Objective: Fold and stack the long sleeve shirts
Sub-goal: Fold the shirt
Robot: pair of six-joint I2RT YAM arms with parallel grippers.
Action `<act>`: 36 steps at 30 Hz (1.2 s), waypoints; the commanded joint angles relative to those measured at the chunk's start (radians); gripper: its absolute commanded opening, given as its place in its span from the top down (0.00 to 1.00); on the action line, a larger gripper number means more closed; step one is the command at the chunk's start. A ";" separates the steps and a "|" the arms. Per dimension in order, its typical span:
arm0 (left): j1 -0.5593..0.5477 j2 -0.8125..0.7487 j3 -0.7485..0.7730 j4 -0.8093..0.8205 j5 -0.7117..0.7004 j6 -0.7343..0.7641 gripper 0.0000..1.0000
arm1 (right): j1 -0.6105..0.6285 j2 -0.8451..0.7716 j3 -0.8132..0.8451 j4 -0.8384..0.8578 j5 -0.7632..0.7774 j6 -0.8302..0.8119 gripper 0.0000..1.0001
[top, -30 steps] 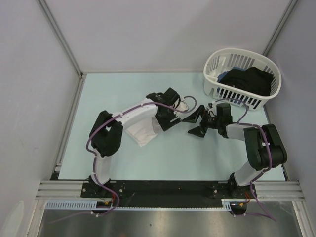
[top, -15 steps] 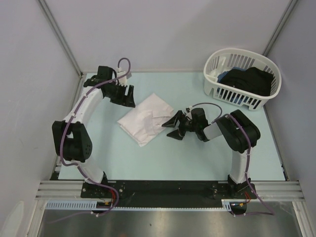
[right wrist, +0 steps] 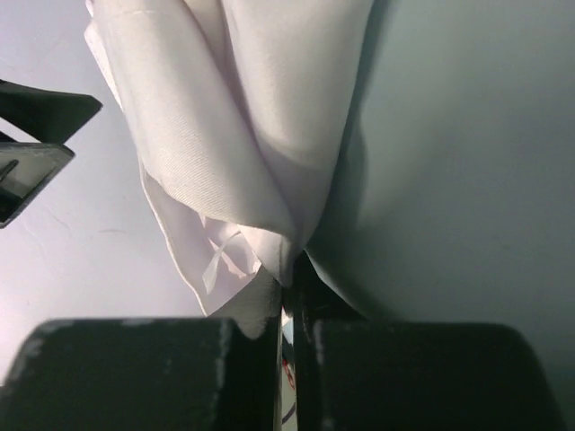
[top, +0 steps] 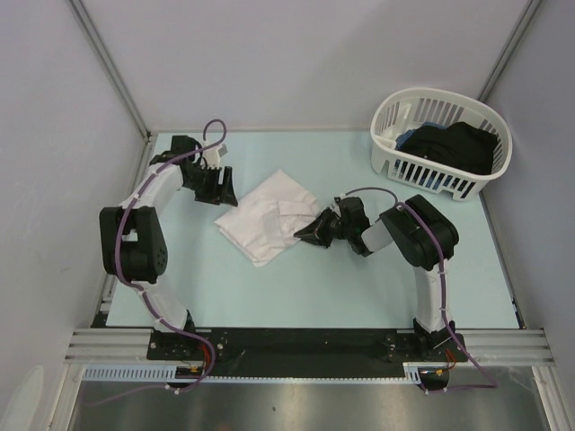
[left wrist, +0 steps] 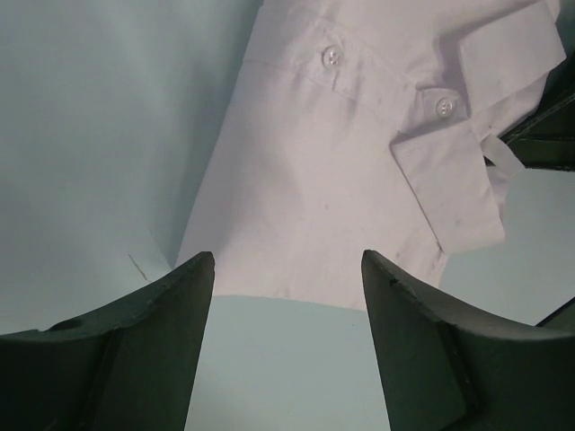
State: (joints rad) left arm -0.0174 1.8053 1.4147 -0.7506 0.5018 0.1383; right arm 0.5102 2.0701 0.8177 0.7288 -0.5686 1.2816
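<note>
Two arms reach out from the near edge over a pale green table [top: 216, 287]. One white long sleeve shirt [top: 265, 220] lies folded at mid-table. The right gripper [top: 310, 235], its fingers pressed together, pinches the shirt's right edge. The left gripper [top: 220, 187] stands spread just beside the shirt's far left corner, holding nothing. At the far right, one white slatted basket [top: 422, 171] holds dark clothes [top: 454, 148]. Plain grey walls [top: 296, 63] enclose the table.
</note>
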 commanded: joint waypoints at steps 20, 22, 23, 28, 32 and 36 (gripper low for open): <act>-0.007 -0.097 -0.119 0.100 0.285 0.089 0.27 | -0.245 -0.018 0.484 -1.351 -0.188 -1.436 1.00; -0.021 -0.013 -0.036 0.117 0.319 0.089 0.29 | -0.242 0.008 0.563 -1.370 -0.175 -1.475 1.00; -0.042 0.017 -0.001 0.120 0.320 0.095 0.29 | -0.236 0.022 0.592 -1.382 -0.134 -1.479 1.00; -0.107 0.213 0.274 0.123 0.282 0.093 0.28 | -0.274 -0.020 0.647 -1.421 -0.129 -1.333 0.43; -0.144 0.400 0.458 0.140 0.271 0.057 0.27 | -0.325 -0.187 0.487 -1.413 -0.197 -1.202 0.19; -0.173 0.546 0.636 0.175 0.276 0.011 0.27 | -0.332 -0.350 0.261 -1.303 -0.283 -0.994 0.12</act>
State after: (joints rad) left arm -0.1661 2.2410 1.8965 -0.6254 0.7452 0.1913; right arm 0.1829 1.8874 1.2503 -0.6296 -0.7570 0.0628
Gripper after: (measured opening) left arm 0.731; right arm 0.863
